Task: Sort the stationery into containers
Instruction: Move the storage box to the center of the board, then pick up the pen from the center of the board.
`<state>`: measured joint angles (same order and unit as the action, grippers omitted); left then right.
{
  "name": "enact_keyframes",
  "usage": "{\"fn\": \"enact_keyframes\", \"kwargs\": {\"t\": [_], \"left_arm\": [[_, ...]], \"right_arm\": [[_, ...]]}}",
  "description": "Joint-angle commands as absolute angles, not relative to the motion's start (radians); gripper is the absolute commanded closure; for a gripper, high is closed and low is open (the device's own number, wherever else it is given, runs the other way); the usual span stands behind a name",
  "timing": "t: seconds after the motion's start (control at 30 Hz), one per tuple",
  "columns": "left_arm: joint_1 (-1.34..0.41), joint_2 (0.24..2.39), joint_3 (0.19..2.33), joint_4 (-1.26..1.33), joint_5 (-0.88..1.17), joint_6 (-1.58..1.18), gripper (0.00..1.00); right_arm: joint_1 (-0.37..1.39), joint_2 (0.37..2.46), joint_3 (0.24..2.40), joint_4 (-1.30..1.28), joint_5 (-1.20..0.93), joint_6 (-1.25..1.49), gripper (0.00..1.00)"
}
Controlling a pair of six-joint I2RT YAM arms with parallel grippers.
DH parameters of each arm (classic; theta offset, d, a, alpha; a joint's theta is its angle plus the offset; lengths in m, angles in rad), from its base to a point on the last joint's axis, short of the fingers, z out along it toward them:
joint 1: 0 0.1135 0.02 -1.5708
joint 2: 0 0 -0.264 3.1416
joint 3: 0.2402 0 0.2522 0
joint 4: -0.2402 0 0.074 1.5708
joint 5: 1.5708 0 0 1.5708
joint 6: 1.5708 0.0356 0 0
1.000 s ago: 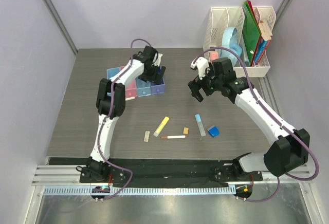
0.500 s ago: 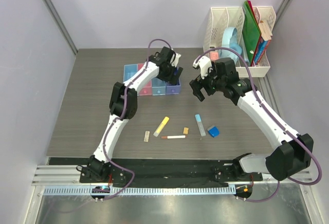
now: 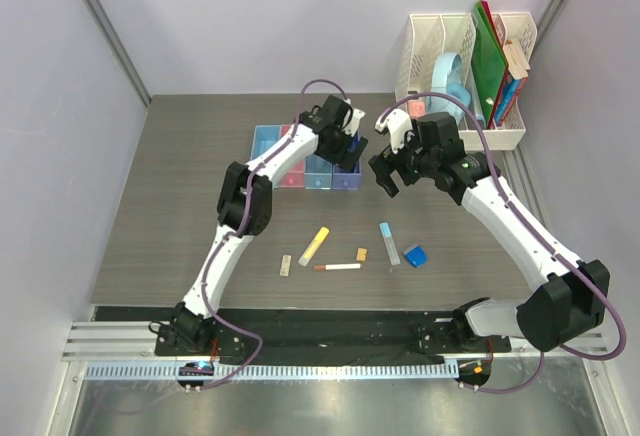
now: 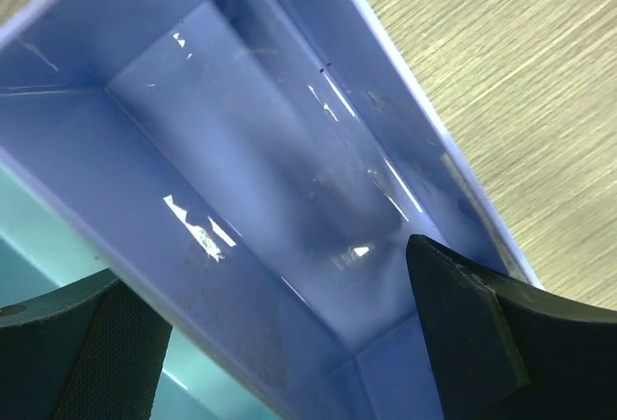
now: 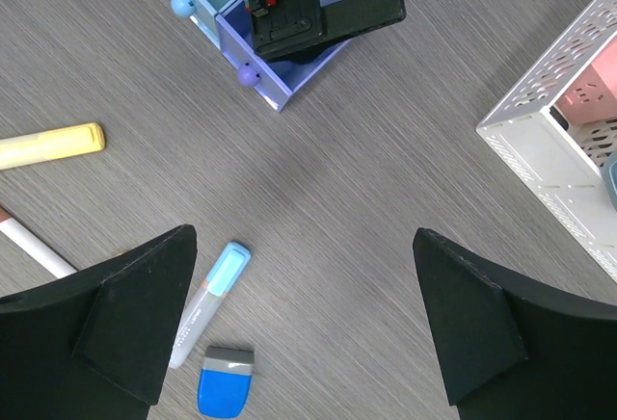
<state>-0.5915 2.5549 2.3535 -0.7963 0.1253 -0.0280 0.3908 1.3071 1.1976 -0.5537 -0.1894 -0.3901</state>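
The left pincer [image 4: 265, 280] and right pincer [image 5: 304, 237] gaped empty; the yellow marker [image 3: 314, 245] looked light, stiff and slick, best pinched mid-barrel.

Two white arms [image 3: 520, 226] with black joints carry looping purple cables [image 3: 322, 84].

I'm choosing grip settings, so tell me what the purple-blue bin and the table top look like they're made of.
Purple-blue bin: looks like glossy moulded plastic, perhaps slightly translucent, with sharp white highlights on its smooth walls. Table top: matt grey wood-grain, probably laminate rather than solid wood, with fine parallel streaks and no glare.
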Motion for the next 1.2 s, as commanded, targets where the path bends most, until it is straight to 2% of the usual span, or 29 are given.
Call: {"fn": "enact_keyframes", "kwargs": {"t": [0.0,0.27,0.43,0.53,0.7,0.87,1.03,1.17], "left_arm": [[-0.594,2.409,2.358,-0.773,0.111,-0.005,0.05],[-0.571,2.243,2.332,-0.726,0.104,-0.005,0.01],[-0.560,2.070,2.266,-0.764,0.120,0.125,0.00],[-0.549,1.911,2.102,-0.799,0.098,0.282,0.00],[-0.433,1.663,1.706,-0.819,0.138,0.515,0.00],[-0.256,1.450,1.393,-0.844,0.325,0.834,0.00],[-0.210,1.422,1.212,-0.813,0.328,1.003,0.00],[-0.180,1.459,1.170,-0.804,0.391,1.089,0.00]], "right_arm": [[0.396,1.304,1.200,-0.528,-0.169,-0.396,0.00],[0.394,1.289,1.189,-0.528,-0.143,-0.417,0.00],[0.394,1.281,1.180,-0.531,-0.118,-0.429,0.00],[0.394,1.267,1.170,-0.531,-0.109,-0.439,0.00],[0.394,1.249,1.163,-0.532,-0.115,-0.436,0.00],[0.393,1.239,1.160,-0.532,-0.144,-0.422,0.00],[0.394,1.235,1.181,-0.545,-0.156,-0.400,0.00],[0.394,1.212,1.187,-0.566,-0.156,-0.397,0.00]]}}
